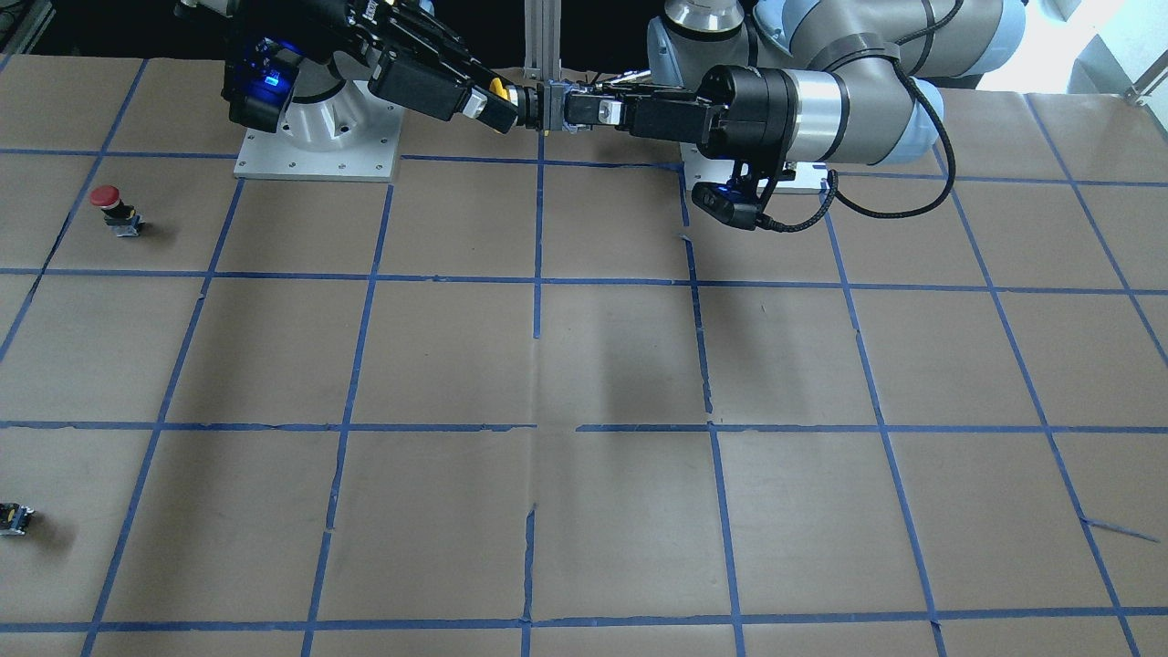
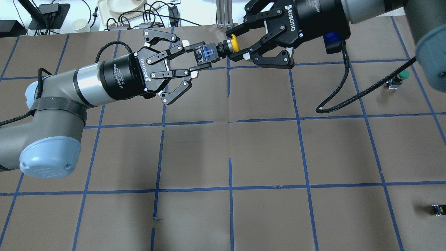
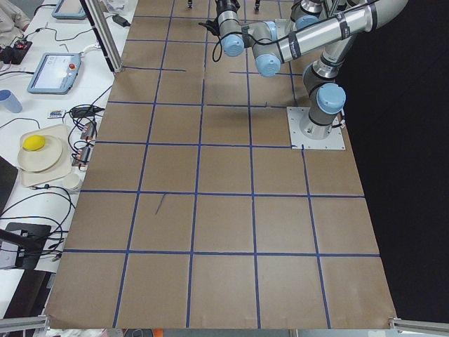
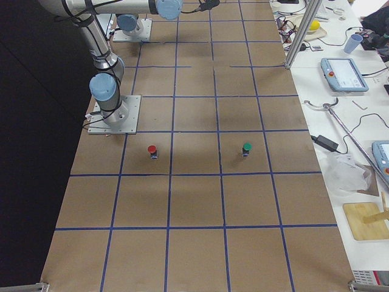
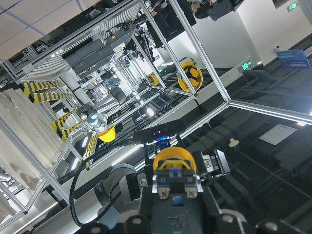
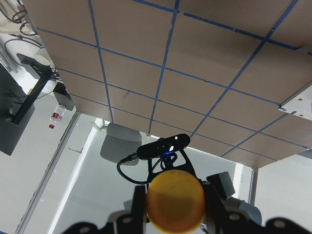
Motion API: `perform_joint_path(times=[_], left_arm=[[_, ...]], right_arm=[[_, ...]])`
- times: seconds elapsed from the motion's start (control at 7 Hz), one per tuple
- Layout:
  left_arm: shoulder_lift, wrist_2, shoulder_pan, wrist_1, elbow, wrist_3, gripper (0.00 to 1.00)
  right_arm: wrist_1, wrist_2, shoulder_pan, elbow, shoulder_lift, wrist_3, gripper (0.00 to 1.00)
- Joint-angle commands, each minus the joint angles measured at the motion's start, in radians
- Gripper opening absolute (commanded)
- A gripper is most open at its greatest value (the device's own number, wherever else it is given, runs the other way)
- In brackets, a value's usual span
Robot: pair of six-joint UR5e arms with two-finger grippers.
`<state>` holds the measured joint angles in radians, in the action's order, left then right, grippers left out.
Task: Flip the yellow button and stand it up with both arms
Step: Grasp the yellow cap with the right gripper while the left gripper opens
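Note:
The yellow button [image 2: 234,43] hangs in mid-air on its side, high above the table's far middle, between both grippers. My left gripper [image 2: 199,58] is shut on its silvery-blue base [image 2: 205,55]. My right gripper [image 2: 239,44] is closed around the yellow cap, with a finger against each side. In the front view the cap [image 1: 497,88] shows between the right gripper [image 1: 500,102] and the left gripper [image 1: 570,111]. The left wrist view shows the base with the cap [image 5: 174,160] behind it. The right wrist view shows the cap [image 6: 175,202] face on.
A red-capped button [image 1: 111,208] and a green-capped button [image 2: 400,76] stand on the table on my right side. Blue tape lines grid the brown table [image 2: 264,150].

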<state>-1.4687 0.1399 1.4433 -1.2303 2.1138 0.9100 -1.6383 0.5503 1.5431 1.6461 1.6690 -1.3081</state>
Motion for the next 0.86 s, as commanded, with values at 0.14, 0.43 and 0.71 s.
perform_joint_path(times=[0.14,0.43,0.71], left_arm=[[-0.002,-0.003,0.000,0.043,-0.003,0.000,1.00],[-0.002,-0.005,-0.001,0.045,-0.006,0.001,1.00],[-0.001,-0.269,-0.003,0.154,-0.021,0.012,1.00]], right_arm=[[0.000,-0.003,0.000,0.000,0.000,0.000,0.08],[-0.002,0.002,-0.009,-0.002,-0.003,0.001,0.07],[-0.017,0.093,-0.050,-0.003,-0.014,0.152,0.06]])
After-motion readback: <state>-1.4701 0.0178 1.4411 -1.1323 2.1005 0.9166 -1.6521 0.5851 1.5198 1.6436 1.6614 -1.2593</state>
